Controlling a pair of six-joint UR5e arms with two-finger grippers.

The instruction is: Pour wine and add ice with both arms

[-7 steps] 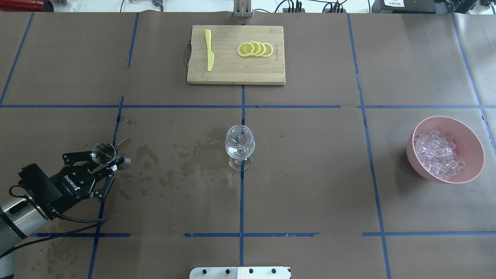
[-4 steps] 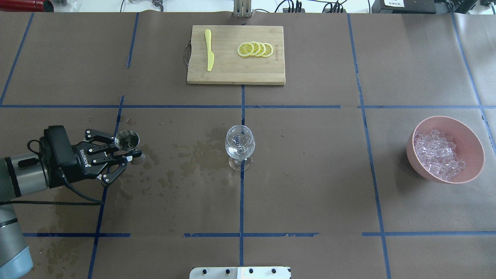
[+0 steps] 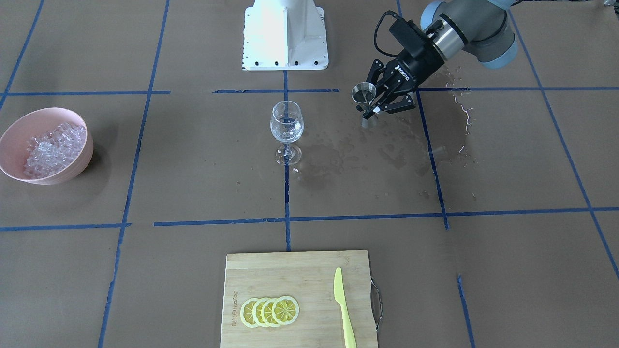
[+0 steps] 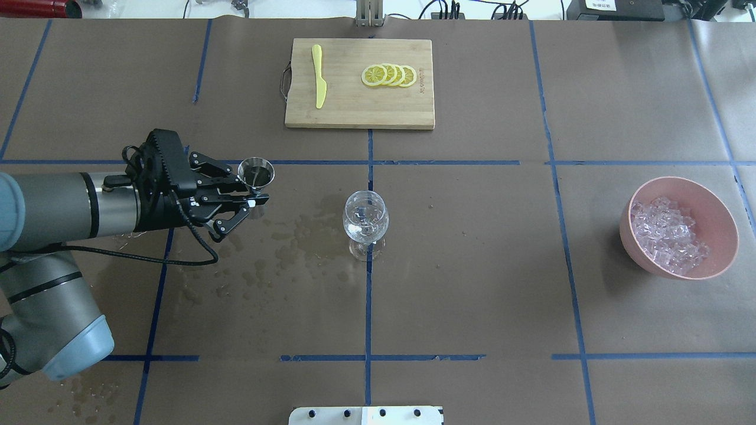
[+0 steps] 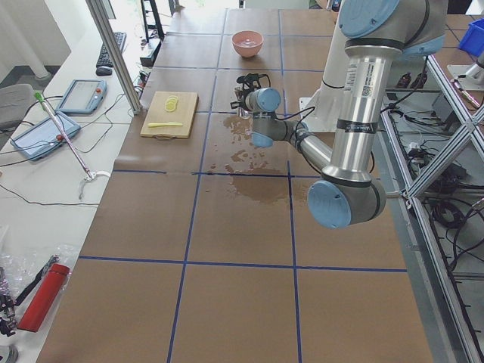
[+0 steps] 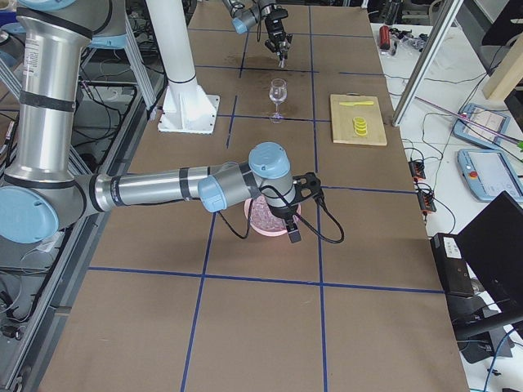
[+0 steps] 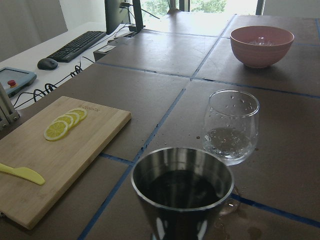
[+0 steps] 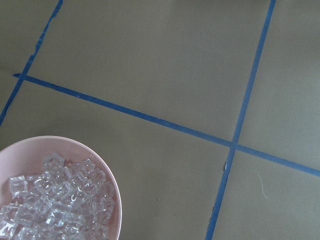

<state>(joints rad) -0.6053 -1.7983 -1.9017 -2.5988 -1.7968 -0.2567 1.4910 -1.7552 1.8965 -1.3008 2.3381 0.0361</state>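
My left gripper [image 4: 253, 192] is shut on a steel jigger [image 4: 256, 171] and holds it upright above the table, left of the clear stemmed glass [image 4: 365, 221]. In the left wrist view the jigger [image 7: 182, 187] holds liquid that looks dark against the steel, and the glass [image 7: 231, 125] stands just beyond it, wet with droplets. A pink bowl [image 4: 722, 203] of ice [image 4: 667, 233] sits at the far right. My right gripper [image 6: 292, 224] shows only in the exterior right view, over the bowl; it is open. The right wrist view shows the ice [image 8: 55, 200].
A wooden cutting board [image 4: 354, 112] at the table's far middle bears a yellow knife [image 4: 319, 77] and lemon slices [image 4: 388, 75]. Dark wet stains [image 4: 283, 242] spread on the brown paper between my left gripper and the glass. The white base [image 3: 285, 34] stands at the near edge.
My left gripper has carried the jigger away from the table's left near side, farther out and rightward toward the glass. The glass and the bowl have not moved.
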